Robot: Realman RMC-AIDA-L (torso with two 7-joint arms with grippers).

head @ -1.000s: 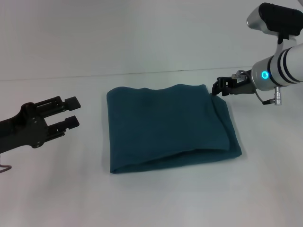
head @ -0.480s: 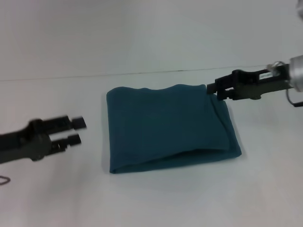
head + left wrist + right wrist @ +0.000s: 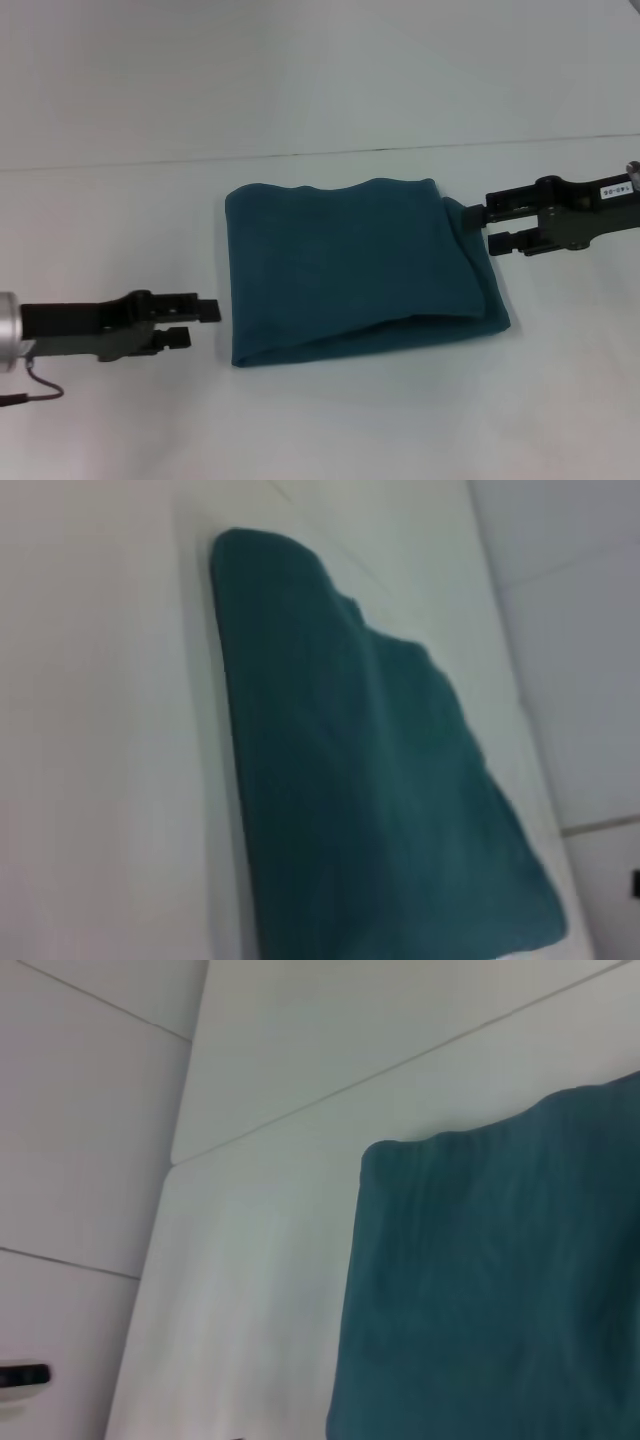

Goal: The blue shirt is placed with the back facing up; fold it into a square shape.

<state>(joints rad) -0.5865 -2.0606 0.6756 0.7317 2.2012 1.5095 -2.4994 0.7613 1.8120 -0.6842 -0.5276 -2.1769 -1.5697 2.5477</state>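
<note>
head / shirt: the blue shirt (image 3: 360, 268) lay folded into a near-square on the white surface (image 3: 320, 420), roughly centred, slightly wider than deep, near edge slanting.
head / left gripper: left gripper (image 3: 198, 322) sat low, just beside the shirt's near-left corner, not touching; fingers wide apart, holding nothing, pointing toward the cloth.
head / right gripper: right gripper (image 3: 487, 227) was at the shirt's far-right corner, fingertips lined up with the fabric edge in the image; fingers apart, nothing visibly pinched. Contact vs. gap: couldn't tell.
head / key relation: shirt lay between the two grippers, on opposite diagonal corners. Left looked nearer to cloth.
left wrist / shirt: shirt (image 3: 370, 770) filled mid-frame, flat on the surface; own fingers not shown.
right wrist / shirt: one shirt (image 3: 500, 1280) corner and two edges visible on the surface, wavy far edge; own fingers not shown.
judgement: fold looked essentially done; any next move likely a corner tidy or retreat.
</note>
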